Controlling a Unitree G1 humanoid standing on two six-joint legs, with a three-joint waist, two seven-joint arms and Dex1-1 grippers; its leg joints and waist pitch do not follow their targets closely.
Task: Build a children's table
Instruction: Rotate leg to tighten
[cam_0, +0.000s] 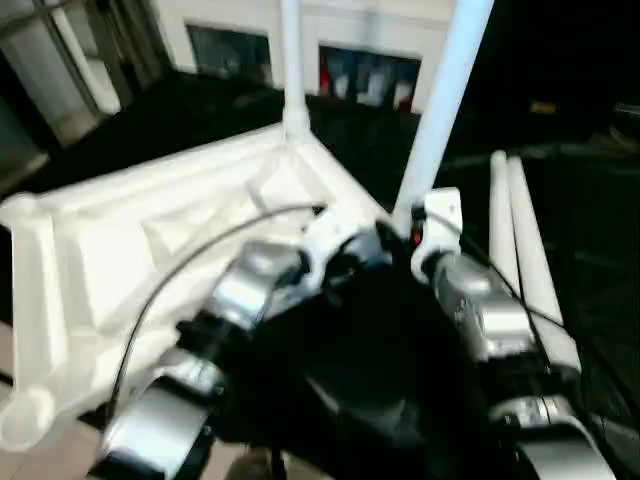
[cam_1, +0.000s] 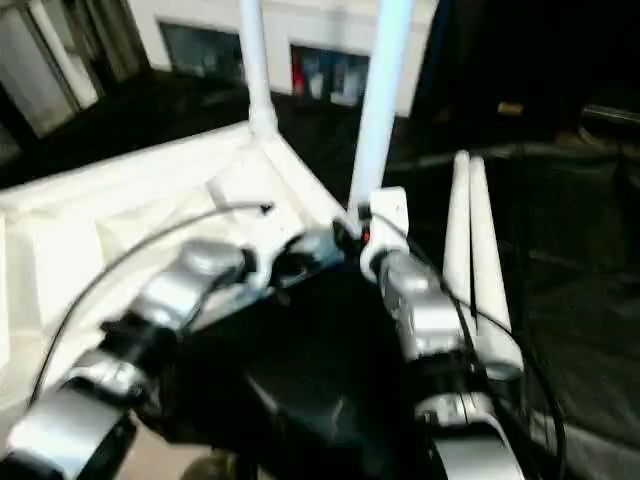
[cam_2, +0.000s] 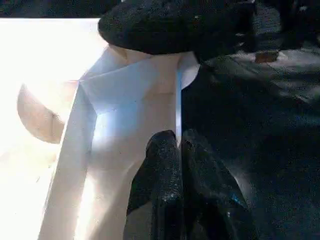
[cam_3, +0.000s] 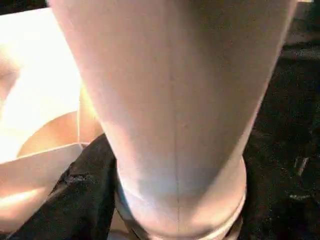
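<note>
The children's table (cam_0: 150, 240) lies upside down on the black-draped tabletop (cam_0: 590, 250) — glossy white plastic, ribbed, with round corner sockets. The far leg (cam_0: 291, 70) already stands. The right hand (cam_0: 408, 232) pinches the base of the near leg (cam_0: 445, 100), a smooth tapered tube at its socket. The left hand (cam_2: 182, 150) grips the rim, its wall between the fingers. This looks like leg-seating, and next comes a fresh grip to turn the leg. Two spare legs (cam_0: 520, 240) wait alongside.
</note>
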